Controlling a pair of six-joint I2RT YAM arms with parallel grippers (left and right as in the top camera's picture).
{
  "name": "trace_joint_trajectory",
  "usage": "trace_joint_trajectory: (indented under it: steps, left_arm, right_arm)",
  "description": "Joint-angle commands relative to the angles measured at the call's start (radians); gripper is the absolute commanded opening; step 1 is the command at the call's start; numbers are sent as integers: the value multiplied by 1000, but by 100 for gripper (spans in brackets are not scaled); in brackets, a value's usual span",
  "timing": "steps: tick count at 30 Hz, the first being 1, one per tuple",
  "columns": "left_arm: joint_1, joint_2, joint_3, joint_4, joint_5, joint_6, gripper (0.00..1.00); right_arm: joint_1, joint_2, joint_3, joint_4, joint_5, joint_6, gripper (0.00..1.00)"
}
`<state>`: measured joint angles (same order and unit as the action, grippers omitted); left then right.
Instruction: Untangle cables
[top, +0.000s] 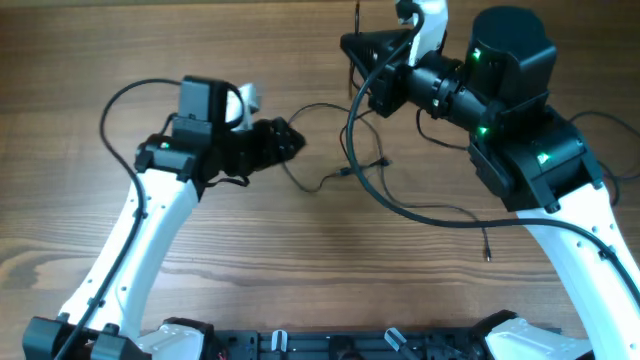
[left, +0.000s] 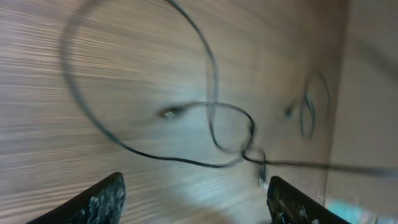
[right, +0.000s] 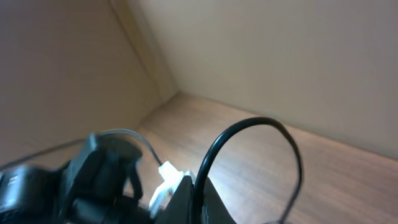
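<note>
Since the work sits ahead of the left arm, entries run from the near edge of the table (top: 250, 270) outward

Item 1: left gripper (top: 290, 140), just off table centre at 10 o'clock, pointing toward 3 o'clock. Jaws spread wide. Both fingertips (left: 106, 199) show in the wrist view with bare wood between them; nothing held.

Item 2: cables (left: 247, 149), thin black wires, at centre and trailing toward 4 o'clock. Just beyond the left fingertips lie one wide loop, a smaller loop laid across it, a crossing where strands meet, and a small plug end (left: 171, 112), blurred, inside the wide loop. A loose plug end (top: 487, 255) lies at 4 o'clock, well apart from the crossing. One strand runs off toward 12 o'clock.

Item 3: thick arm lead (top: 420, 213), heavier black, sweeping from 1 o'clock round to 4 o'clock beside the thin wires. Not part of the job; keep clear.

Item 4: right gripper (top: 358, 48), 12 o'clock, far edge. Jaws pressed together. Whether a thin strand is pinched there cannot be told, as the wrist view is blurred.

Handling note, as a judgement: the step in hand looks like an approach by the left gripper. It is best taken low and slow, closing on one strand only, just beside the crossing rather than on it, then drawing toward 9 o'clock so the loop opens instead of tightening
</note>
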<state>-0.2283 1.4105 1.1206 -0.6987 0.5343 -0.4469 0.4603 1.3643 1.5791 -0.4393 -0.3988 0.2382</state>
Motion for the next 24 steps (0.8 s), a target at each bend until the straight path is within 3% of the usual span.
trace_joint_trajectory:
  steps: [1,4,9,17,20,24]
  left_arm:
    - [-79,24,5,5,75,202,76]
    - [-137,60,5,4,20,286,76]
    - [-197,113,5,42,-188,287,78]
    - [-249,198,5,112,-195,285,80]
    - [-252,220,5,95,-196,283,77]
    - [-235,214,5,47,-204,283,67]
  right_arm:
    - [0,-7,12,72,95,58,4]
    - [0,-14,12,168,92,137,4]
    - [0,-41,12,220,85,158,4]
    - [0,-98,12,379,100,180,4]
    - [-4,-101,12,320,176,165,4]
    - [-51,-64,12,-11,383,102,4]
